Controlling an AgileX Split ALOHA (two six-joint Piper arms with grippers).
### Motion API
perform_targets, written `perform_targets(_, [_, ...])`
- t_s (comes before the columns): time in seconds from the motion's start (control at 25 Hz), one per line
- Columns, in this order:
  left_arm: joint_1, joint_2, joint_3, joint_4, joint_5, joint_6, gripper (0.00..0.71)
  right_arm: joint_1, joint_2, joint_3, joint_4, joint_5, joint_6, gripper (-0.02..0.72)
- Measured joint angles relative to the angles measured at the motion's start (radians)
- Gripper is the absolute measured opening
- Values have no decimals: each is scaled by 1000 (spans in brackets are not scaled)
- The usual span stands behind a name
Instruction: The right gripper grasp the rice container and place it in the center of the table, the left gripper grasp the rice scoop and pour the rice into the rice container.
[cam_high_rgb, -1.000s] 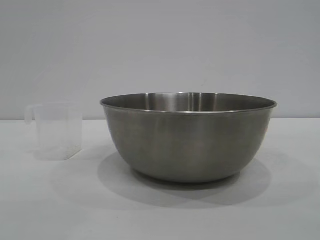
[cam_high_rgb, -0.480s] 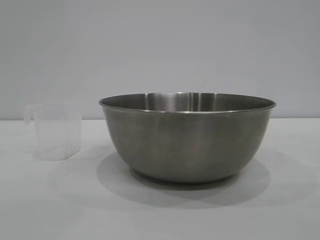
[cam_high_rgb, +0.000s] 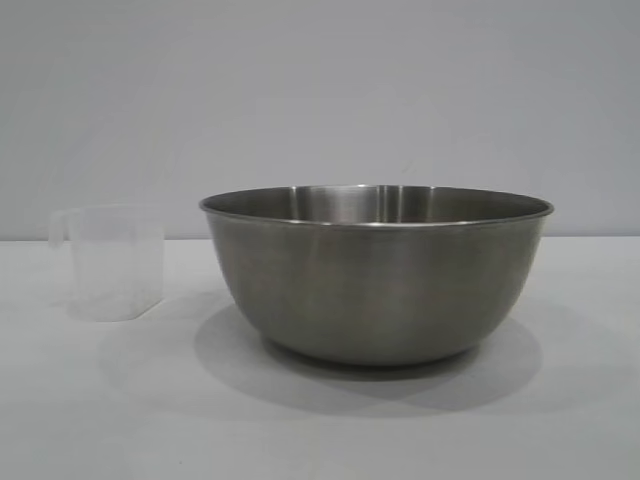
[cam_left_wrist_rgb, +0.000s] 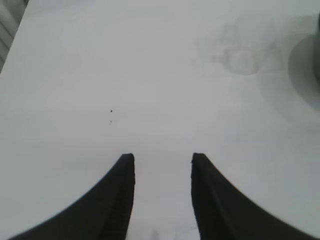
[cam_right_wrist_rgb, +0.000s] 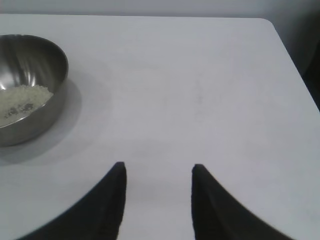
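Observation:
The rice container (cam_high_rgb: 375, 280), a big steel bowl, stands on the white table (cam_high_rgb: 100, 420) near the middle of the exterior view. In the right wrist view the rice container (cam_right_wrist_rgb: 50, 112) holds a pale heap of rice (cam_right_wrist_rgb: 22, 100). The rice scoop (cam_high_rgb: 110, 262), a clear plastic cup with its handle turned away from the bowl, stands upright to the bowl's left. It shows only faintly in the left wrist view (cam_left_wrist_rgb: 243, 59). My left gripper (cam_left_wrist_rgb: 162, 157) and right gripper (cam_right_wrist_rgb: 157, 166) both hover open over bare table, well apart from scoop and bowl, nothing between their fingers.
The table's edge and rounded corner (cam_right_wrist_rgb: 295, 65) run along one side of the right wrist view. Another table edge (cam_left_wrist_rgb: 15, 40) shows in the left wrist view. A plain grey wall (cam_high_rgb: 320, 90) stands behind the table.

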Motion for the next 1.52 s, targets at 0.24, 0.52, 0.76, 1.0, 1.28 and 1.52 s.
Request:
perform_targets(0.24, [0, 0, 0, -1, 0, 0, 227, 0, 0, 0, 0, 0, 0, 262])
perform_targets(0.52, [-30, 0, 2, -3, 0, 0, 227, 0, 0, 2, 0, 0, 0, 262])
perform_targets(0.76, [-46, -2, 2, -5, 0, 0, 227, 0, 0, 2, 0, 0, 0, 262])
perform_targets(1.0, [-46, -2, 3, -5, 0, 0, 227, 0, 0, 2, 0, 0, 0, 262])
perform_targets(1.28, [-50, -2, 3, 12, 0, 26, 227, 0, 0, 2, 0, 0, 0, 262])
perform_targets(1.52, [-50, -2, 3, 21, 0, 33, 227, 0, 0, 2, 0, 0, 0, 262])
